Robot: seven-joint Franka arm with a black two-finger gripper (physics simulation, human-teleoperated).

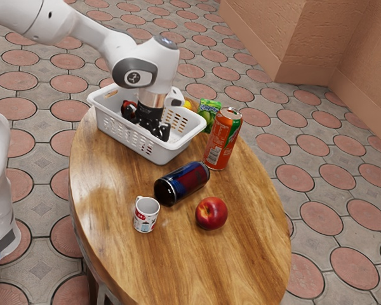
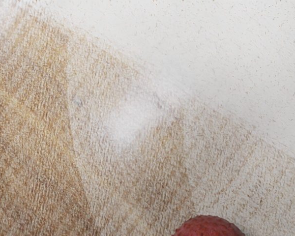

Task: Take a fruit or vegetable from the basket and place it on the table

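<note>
From where I stand, the black gripper is pointing down inside the white basket, and I can't tell whether it is spread, pressed together or pinching anything. Right by it, at the wrist view's lower edge, shows a reddish, bumpy, rounded thing, perhaps the fruit wanted; whether it is gripped I can't say. Something red and dark sits in the basket toward the exterior view's left. Just behind the basket peeks a bit of yellow, with a green packet near it and an orange-and-green can standing upright in front of that. Nearer me, a dark blue-and-red can lies on its side, between the basket and a red apple. A white mug stands upright on the same wooden table.
</note>
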